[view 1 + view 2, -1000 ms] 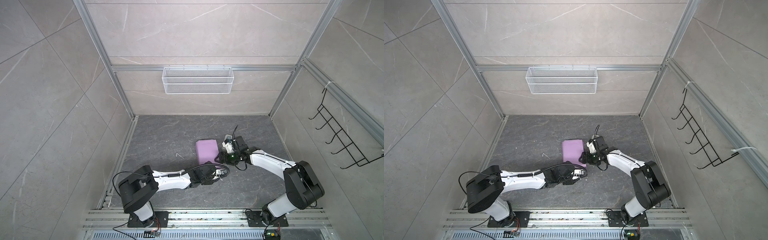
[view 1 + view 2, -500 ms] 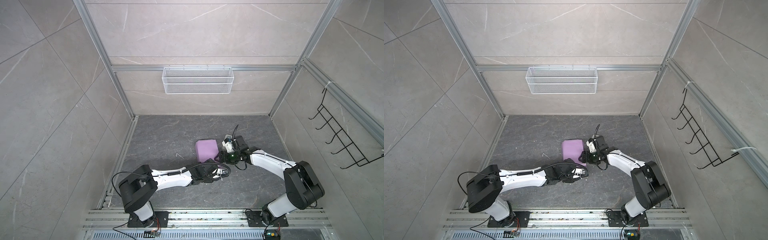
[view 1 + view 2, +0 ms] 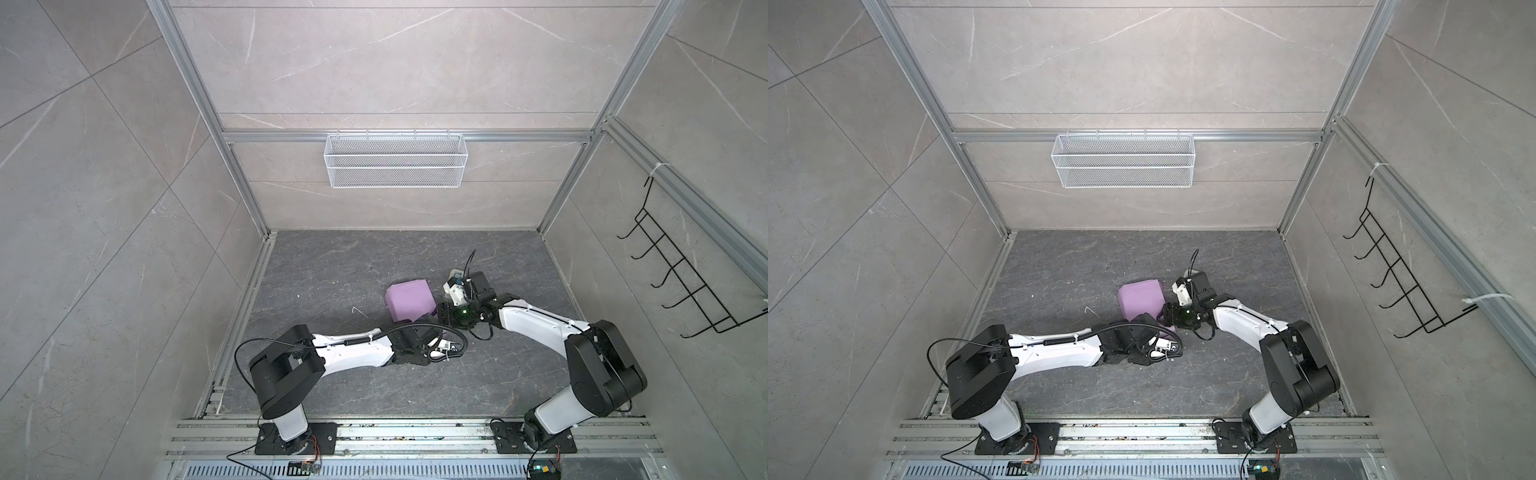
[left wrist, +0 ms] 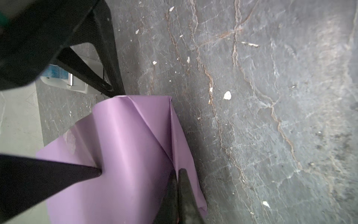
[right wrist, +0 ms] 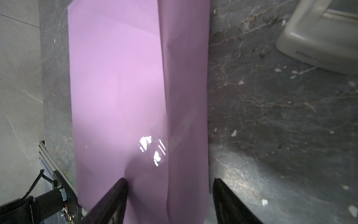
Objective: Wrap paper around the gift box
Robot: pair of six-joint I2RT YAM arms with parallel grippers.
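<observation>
Grey marbled table [image 3: 332,266] fills the middle of both top views, with the paper [image 3: 409,300] wrapped lilac over the gift box at centre, the box itself hidden. Thin and slick, the sheet should crease easily, so loose flaps are the place to pinch. Left gripper [image 4: 179,174] has its fingers shut on a lower flap; right gripper [image 5: 168,184] fingers stand wide, straddling the parcel's edge.

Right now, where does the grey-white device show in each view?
Top views: the grey-white device lies just right of the paper-wrapped gift box, partly behind the right wrist.
Left wrist: upper left, behind black gripper parts.
Right wrist: upper right corner.
Shared landmark: the lilac paper.
</observation>
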